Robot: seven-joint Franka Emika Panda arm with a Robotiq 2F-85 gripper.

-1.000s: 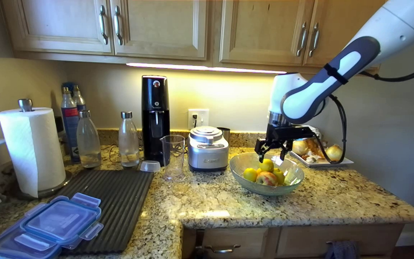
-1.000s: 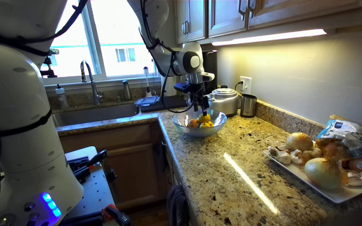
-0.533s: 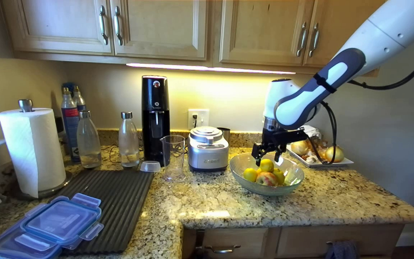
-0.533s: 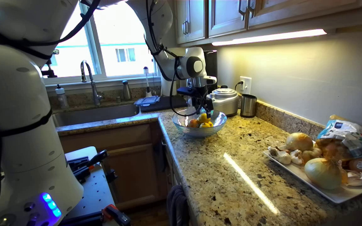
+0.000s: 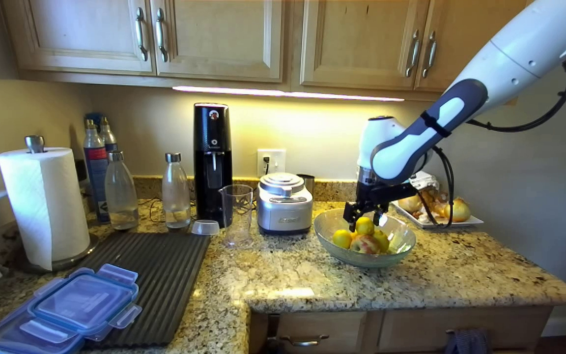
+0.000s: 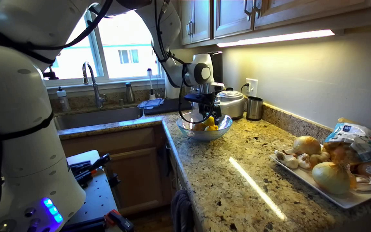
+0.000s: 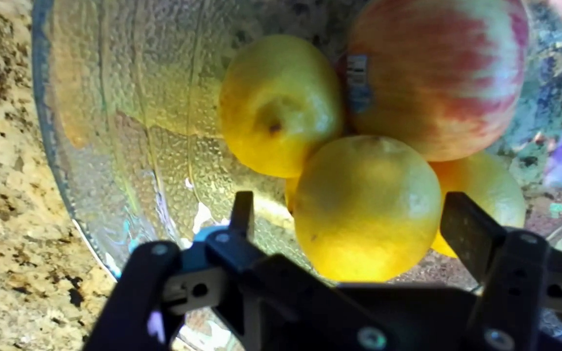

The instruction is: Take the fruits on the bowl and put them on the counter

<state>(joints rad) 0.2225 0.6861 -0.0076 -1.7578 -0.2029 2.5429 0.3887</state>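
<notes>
The clear glass bowl (image 5: 371, 259) stands on the speckled granite counter (image 5: 460, 275); its wall also shows in the wrist view (image 7: 115, 87). It holds several yellow fruits and one red-and-yellow apple (image 7: 437, 83). One yellow fruit (image 7: 366, 214) lies on top of the pile. Another yellow fruit (image 7: 281, 105) lies beside it, and one (image 7: 488, 187) is partly hidden behind it. My gripper (image 7: 350, 209) points down into the bowl, open, with its fingers on either side of the top fruit. A gap shows at the left finger (image 7: 243, 214); the right finger (image 7: 471, 234) is closer.
A silver food processor (image 5: 285, 204) and a clear pitcher (image 5: 237, 216) stand beside the bowl. A steel cup (image 6: 254, 108) is behind. A white plate (image 6: 301, 178) with onions and garlic lies along the counter. A dark ribbed mat (image 5: 165, 280) is at the far side.
The arm has come down, and my gripper has moved from above the bowl to around the top yellow fruit. It has stayed open. The fruits and bowl have not visibly moved.
</notes>
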